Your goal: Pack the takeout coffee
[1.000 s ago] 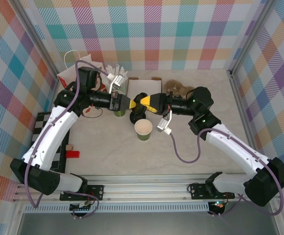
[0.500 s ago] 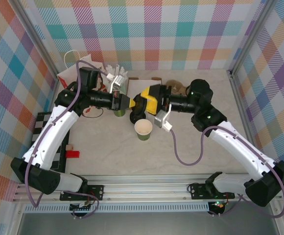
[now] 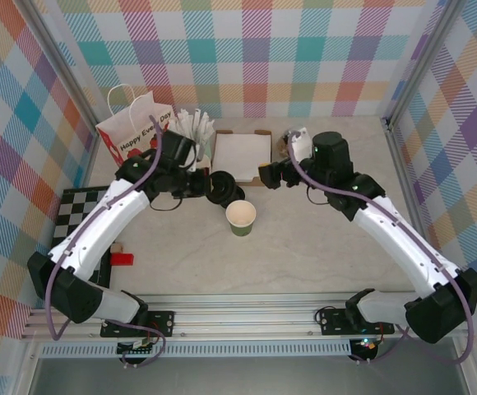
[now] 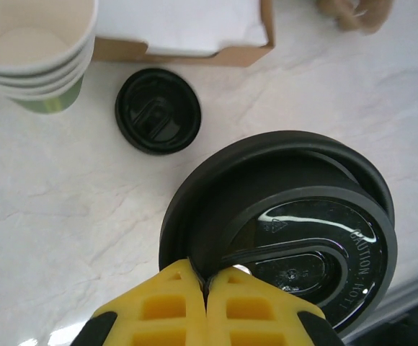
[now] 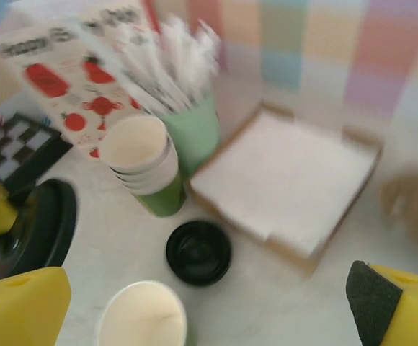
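Here, left fingers (image 4: 173, 306) pinch one takeout coffee (image 4: 295, 216) lid; right fingers (image 5: 18, 310) wide; one loose lid (image 4: 157, 110) nearby

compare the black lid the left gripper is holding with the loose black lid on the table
The held lid is pinched at its rim by the shut left gripper; the loose lid has nothing touching it. The loose lid lies flat on the table; the held lid looks tilted. Whether a cup sits under the held lid cannot be told; the loose lid plainly has none. Both are round, black, with the same moulded top.
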Motion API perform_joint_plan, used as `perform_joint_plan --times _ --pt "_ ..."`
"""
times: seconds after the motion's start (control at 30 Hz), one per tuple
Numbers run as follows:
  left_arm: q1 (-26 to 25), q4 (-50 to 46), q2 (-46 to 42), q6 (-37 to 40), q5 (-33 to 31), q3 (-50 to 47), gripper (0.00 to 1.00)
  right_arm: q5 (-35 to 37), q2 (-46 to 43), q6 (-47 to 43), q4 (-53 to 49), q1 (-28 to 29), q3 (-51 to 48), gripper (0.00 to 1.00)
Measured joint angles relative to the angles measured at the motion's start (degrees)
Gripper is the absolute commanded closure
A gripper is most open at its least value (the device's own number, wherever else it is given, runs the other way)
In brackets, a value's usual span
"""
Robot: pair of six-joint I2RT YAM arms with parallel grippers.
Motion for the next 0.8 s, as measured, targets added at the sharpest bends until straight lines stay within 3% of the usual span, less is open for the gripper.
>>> perform_joint_plan --times 0.1,0.27,0.43,0.8 --pt "-3.48 -0.37 2.64 -3.15 -3.69 -0.44 1.0 -2.36 0.81 17.16 0.33 -2.1 -8.39 0.0" --pt "-6.4 -0.22 7.26 -6.45 -4.68 -1.07 1.0 -9.73 4.7 31.69 0.5 -3.06 -13.75 0.01" --pt "-7.87 -0.15 11.98 -7.37 -4.83 -0.87 1.0 -15.06 5.42 36.04 2.25 -3.06 -14.64 0.04" --pt "-8.0 -0.33 15.43 -7.69 -4.72 1.53 1.0 -21.75 8.48 36.81 4.44 -3.06 -15.67 0.11"
